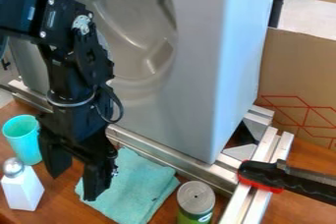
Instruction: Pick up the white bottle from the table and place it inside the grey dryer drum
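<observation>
Closest to the camera, at the bottom edge of the view, a can (196,197) stands upright, its ridged metal lid facing up; its green label (195,216) carries a pale patch of print too small to make out. Red lines (307,116) form a pattern of triangles on the cardboard (298,66) at the right. The gripper (73,187) hangs pointing down at the lower left, on the black arm (78,66) that comes in from the upper left. It is released, its two fingers (97,181) spread well apart with brown wood seen between them and nothing held. The folded teal cloth (134,183) lies flat on the wooden tabletop (46,215), beneath and to the right of the gripper; one finger overlaps its left edge in the view, though whether they touch cannot be told. To the gripper's left are a turquoise cup (23,144), standing upright, and, nearer the camera, an upright white bottle (23,190) with a rounded silvery cap (13,167). The can stands just beside the cloth's right side. Behind the cloth runs a metal rail (174,157), with a large gray molded panel (197,61) rising above it. At the right, a tool with a black and red handle (259,173) lies across the metal framing (263,156).
</observation>
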You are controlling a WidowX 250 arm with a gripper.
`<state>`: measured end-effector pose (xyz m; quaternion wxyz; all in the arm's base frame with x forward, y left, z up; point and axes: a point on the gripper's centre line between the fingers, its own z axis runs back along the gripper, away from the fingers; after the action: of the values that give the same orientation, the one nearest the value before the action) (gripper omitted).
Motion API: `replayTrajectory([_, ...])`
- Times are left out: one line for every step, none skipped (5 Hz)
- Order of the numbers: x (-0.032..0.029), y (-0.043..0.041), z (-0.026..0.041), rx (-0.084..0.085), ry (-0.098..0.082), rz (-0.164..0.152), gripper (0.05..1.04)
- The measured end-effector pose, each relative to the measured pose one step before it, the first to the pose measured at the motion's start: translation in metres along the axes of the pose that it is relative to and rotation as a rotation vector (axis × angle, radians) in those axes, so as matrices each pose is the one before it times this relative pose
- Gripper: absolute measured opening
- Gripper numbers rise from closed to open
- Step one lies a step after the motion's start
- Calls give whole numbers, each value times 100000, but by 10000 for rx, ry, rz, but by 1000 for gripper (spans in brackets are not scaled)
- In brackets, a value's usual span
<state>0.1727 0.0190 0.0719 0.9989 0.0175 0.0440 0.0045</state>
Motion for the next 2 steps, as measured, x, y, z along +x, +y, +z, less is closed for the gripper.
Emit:
replayTrajectory([-163,-44,-207,-6,122,-4,1000])
replayTrajectory([-60,1539,1220,271,-81,466,1000])
